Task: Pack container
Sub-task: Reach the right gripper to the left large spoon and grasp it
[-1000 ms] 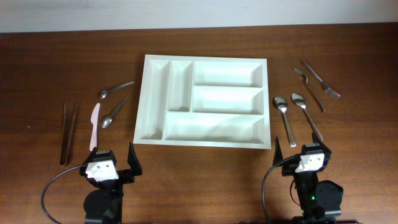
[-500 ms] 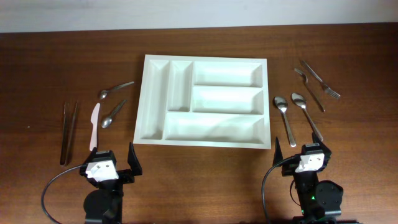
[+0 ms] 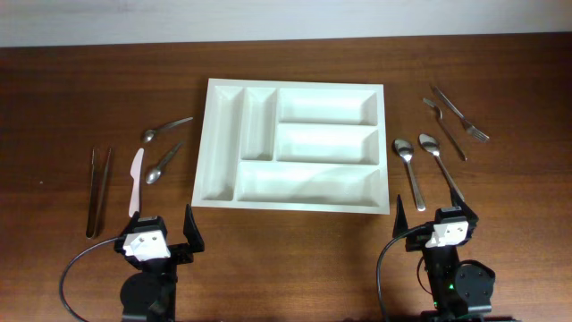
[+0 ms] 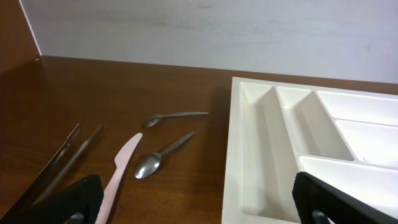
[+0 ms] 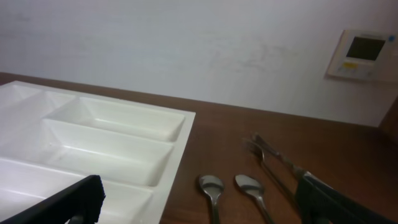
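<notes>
Brown wooden surface point(image 3: 63, 89) is filling most of the overhead frame, with a pale wall point(image 3: 268, 18) running along the top edge. White container point(image 3: 326, 143) is lying flat at centre, slightly above mid-frame. Every compartment is showing bare white plastic: two narrow ones running upright in the left part, three long ones stacking across the right. Left fingers point(image 3: 190, 233) are sitting at the lower left, spread wide and gripping nothing. Right fingers point(image 3: 399, 219) are sitting at the lower right, also spread wide and gripping nothing. Both pairs are standing apart from the container's lower edge. A wall panel point(image 5: 364, 55) is showing at the upper right of the right wrist view. At far left, two dark sticks point(image 3: 98, 188) are lying side by side; can't tell if they're chopsticks or tongs. A pale knife point(image 3: 135, 179) is lying just beside them. Between the knife and the container, an upper small spoon point(image 3: 166, 127) and a lower small spoon point(image 3: 164, 164) are lying at a slant. Right of the container, an inner large spoon point(image 3: 411, 177) and an outer large spoon point(image 3: 444, 170) are lying side by side, bowls toward the top. Above them, a lower fork point(image 3: 444, 130) and an upper fork point(image 3: 458, 112) are lying diagonally, close together.
</notes>
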Tool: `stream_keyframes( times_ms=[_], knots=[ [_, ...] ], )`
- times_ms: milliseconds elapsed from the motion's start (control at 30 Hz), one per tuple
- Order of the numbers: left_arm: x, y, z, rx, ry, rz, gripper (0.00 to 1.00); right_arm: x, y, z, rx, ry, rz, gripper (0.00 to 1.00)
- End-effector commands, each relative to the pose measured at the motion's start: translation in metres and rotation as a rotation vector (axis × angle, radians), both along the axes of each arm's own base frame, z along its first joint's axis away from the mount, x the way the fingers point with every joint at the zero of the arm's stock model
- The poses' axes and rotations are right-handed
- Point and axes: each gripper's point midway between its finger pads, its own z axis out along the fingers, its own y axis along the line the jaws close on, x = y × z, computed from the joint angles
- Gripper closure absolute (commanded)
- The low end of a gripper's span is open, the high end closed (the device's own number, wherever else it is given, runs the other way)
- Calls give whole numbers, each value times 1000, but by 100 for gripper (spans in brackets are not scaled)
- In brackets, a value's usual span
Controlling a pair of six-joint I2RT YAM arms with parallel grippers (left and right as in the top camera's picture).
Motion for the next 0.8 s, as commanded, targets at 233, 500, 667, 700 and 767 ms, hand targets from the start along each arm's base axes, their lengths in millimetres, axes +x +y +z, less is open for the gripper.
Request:
stream_keyframes(
  times_ms=[233,500,667,700,767],
  knots=[
    [0,0,-3,17,0,-8,1,10,-19,90,28,19,-102,1],
    [0,0,-3,17,0,-8,1,90,-28,77,122,591,-15,1],
    [0,0,-3,17,0,-8,1,129,-54,38,183,837,-70,1],
    [0,0,-3,17,0,-8,1,135,-57,30,196,859,-72,1],
    [0,0,-3,17,0,-8,1,143,-57,7,214,921,-64,1]
  ],
)
